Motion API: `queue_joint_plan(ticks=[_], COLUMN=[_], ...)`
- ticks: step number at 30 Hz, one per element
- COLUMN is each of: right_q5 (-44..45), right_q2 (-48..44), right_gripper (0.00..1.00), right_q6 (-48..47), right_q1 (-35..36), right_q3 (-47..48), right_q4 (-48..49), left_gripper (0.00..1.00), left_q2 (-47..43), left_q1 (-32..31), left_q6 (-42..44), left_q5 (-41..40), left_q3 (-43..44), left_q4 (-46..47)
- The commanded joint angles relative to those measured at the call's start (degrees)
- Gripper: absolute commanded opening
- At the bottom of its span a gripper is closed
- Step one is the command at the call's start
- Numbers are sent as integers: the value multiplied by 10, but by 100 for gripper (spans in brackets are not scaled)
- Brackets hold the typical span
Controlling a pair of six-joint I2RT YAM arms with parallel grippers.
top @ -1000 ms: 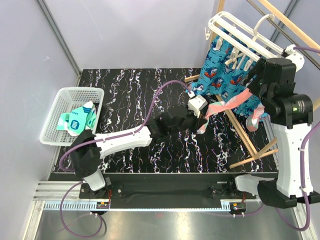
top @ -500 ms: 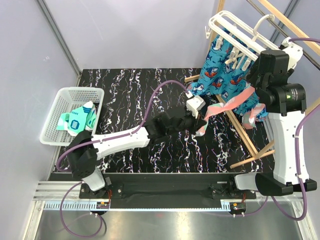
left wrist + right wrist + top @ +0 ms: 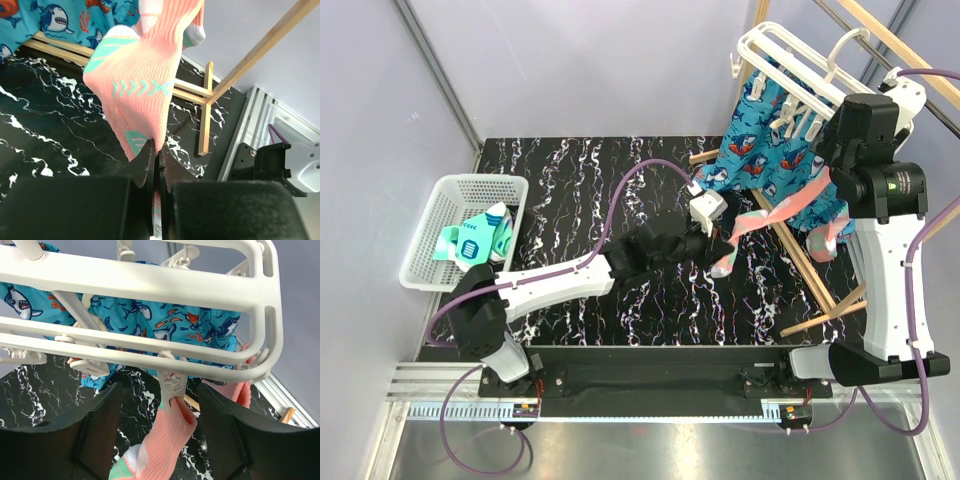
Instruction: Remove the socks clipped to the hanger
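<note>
Pink sock [image 3: 145, 85]: cuff clipped up on the hanger [image 3: 150, 282], lower end drawn out over the surface toward the left arm.
Left gripper [image 3: 156, 155]: jaws pinched tight on the sock's toe end.
Right gripper [image 3: 167, 410]: jaws wide, straddling the clip [image 3: 170, 382] that bites the cuff.
Handling: light, soft, stretchy knit. It'll likely give before it slips free, so a hold close to the clip looks best.
Shark-print cloth [image 3: 760, 150]: blue, hanging from the same hanger.
Basket [image 3: 430, 225]: mint sock [image 3: 470, 240] inside.
</note>
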Motion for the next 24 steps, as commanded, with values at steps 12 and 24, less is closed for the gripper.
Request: queue_joint_plan(ticks=[12,24], right_q5=[-21,-1], right_q2=[5,1], right_gripper=[66,57], right_q6=[-27,-56], right_q1=[-33,-35], right_q3=[-23,-61], right_q4=[58,128], left_gripper=[0,0], left_q2=[-45,-42], left_q1=[15,24], left_q6=[-30,-47], left_q5=[32,47], left_q3=[-14,-21], left_q4=[24,35])
